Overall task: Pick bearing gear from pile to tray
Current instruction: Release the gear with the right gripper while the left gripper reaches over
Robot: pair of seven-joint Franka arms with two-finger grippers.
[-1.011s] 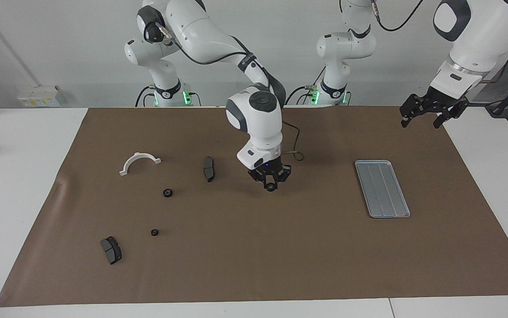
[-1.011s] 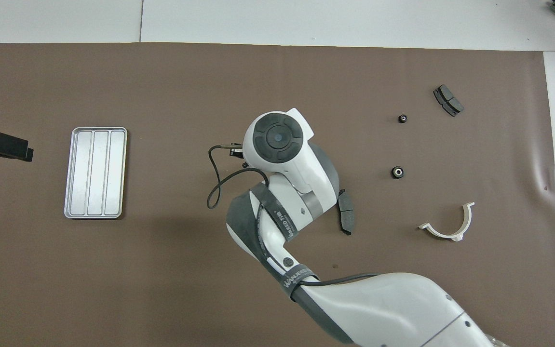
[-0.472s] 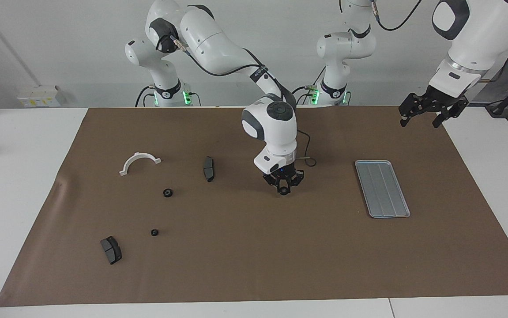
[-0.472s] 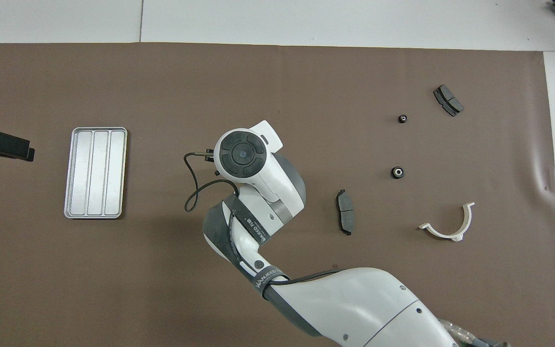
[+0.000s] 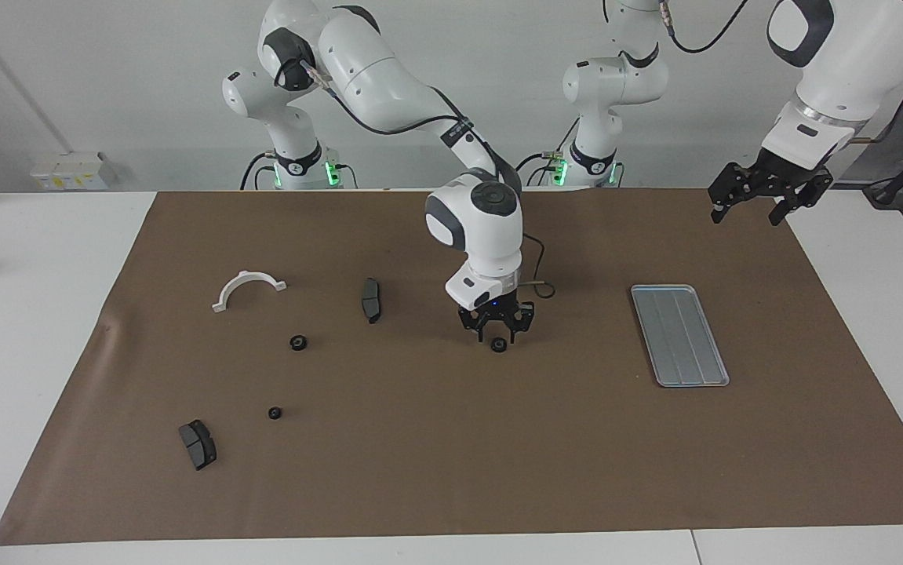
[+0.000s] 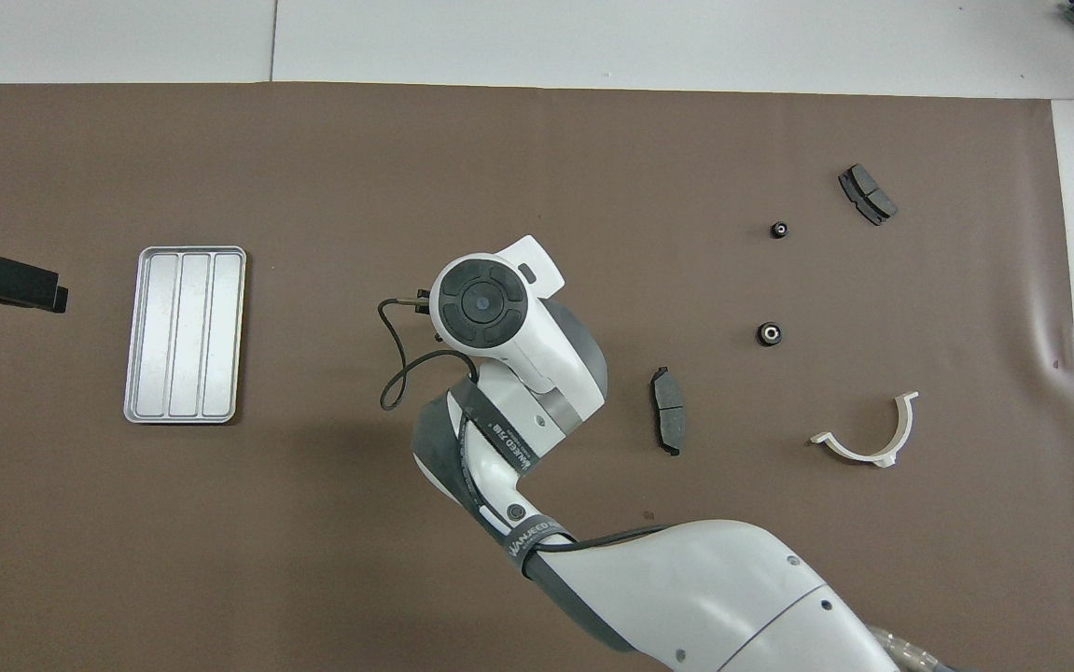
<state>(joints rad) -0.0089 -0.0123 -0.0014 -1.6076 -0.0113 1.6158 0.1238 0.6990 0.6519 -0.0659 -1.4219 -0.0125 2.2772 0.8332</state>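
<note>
Midway between pile (image 5: 263, 369) and tray (image 5: 679, 335), your right gripper (image 5: 497, 333) stands parted over a bearing gear (image 5: 499, 344) lying loose on the mat, so leave it for the other arm; left gripper (image 5: 765, 200) waits open.

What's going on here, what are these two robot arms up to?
The right gripper hangs low over the middle of the brown mat with a small black gear right beneath its fingertips, well short of the tray. More gears, brake pads and a white bracket lie scattered toward the right arm's end. The left gripper waits, open, near the tray's end.
</note>
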